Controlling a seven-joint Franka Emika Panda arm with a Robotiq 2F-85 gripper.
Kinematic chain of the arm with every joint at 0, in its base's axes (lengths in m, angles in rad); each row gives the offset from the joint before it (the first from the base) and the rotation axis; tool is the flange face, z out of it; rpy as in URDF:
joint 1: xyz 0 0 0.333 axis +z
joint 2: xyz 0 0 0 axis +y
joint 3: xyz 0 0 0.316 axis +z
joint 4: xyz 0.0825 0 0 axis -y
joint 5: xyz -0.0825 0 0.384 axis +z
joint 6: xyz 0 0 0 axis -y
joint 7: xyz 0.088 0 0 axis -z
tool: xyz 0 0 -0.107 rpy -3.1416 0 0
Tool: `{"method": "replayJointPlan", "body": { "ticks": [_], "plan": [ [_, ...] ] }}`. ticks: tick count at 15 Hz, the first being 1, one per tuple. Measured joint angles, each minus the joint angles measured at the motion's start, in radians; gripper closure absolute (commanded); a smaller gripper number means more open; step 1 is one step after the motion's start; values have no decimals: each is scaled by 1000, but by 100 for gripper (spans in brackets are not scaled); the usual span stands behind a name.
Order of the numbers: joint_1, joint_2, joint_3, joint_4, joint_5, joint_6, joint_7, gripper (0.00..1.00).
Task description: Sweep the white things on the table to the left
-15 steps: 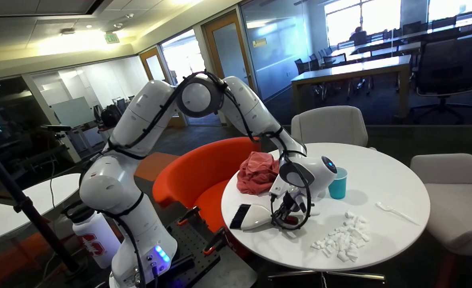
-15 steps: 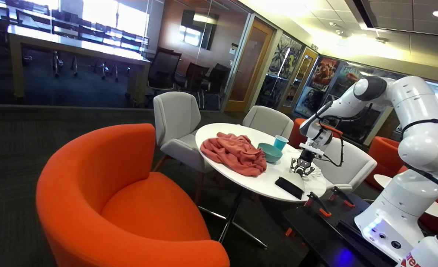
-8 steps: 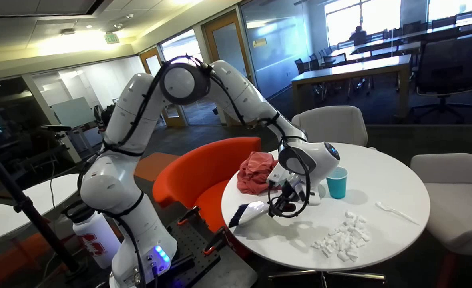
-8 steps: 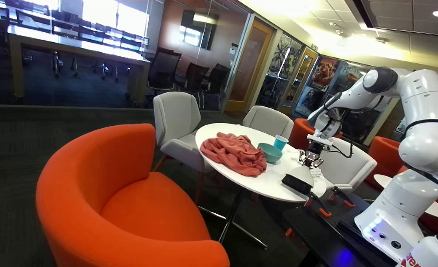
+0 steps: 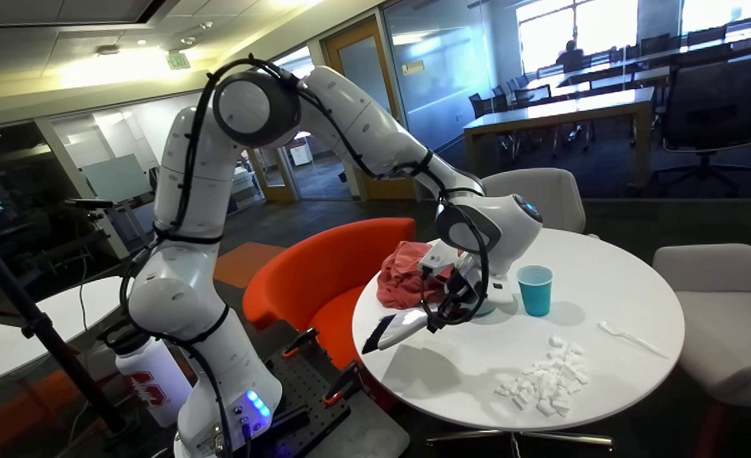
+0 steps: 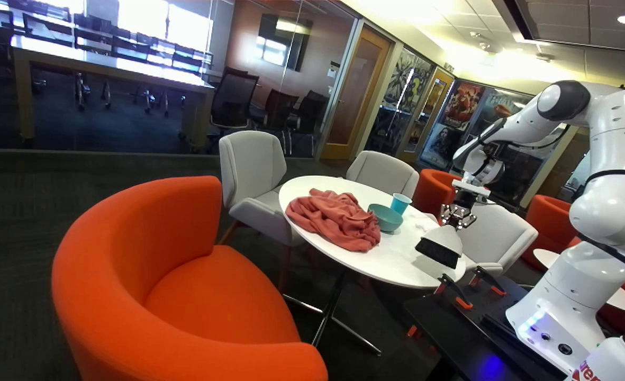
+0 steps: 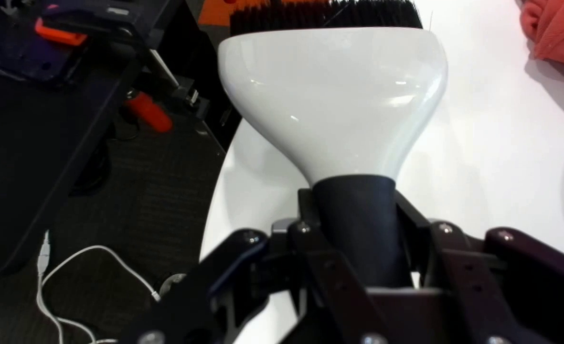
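Lower right in an exterior view, white chunks (image 5: 556,380) lie on round table (image 5: 610,273). Gripper (image 7: 354,210) clasps hand brush (image 7: 336,91) w/ bristles (image 6: 438,253) in midair: prob. pre-sweep; next, lower bristles by chunks, push left.

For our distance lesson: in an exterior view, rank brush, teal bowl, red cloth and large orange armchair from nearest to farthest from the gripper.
1. Brush: held in the gripper.
2. Teal bowl: on the table, left of the gripper in that view.
3. Red cloth: left of the bowl.
4. Large orange armchair: off the table, lower left.
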Motion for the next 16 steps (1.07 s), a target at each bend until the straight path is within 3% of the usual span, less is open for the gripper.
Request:
{"method": "replayJointPlan", "body": {
  "ticks": [8,9,14,15,16],
  "plan": [
    [-46,-84,-100,-3,20,0,89,86],
    [-60,-90,-109,-4,38,1,106,61],
    [-98,-105,-127,-10,77,8,136,61],
    [-96,-105,-127,-11,78,8,137,86],
    [-94,-105,-126,-11,79,8,137,86]
  ]
}}
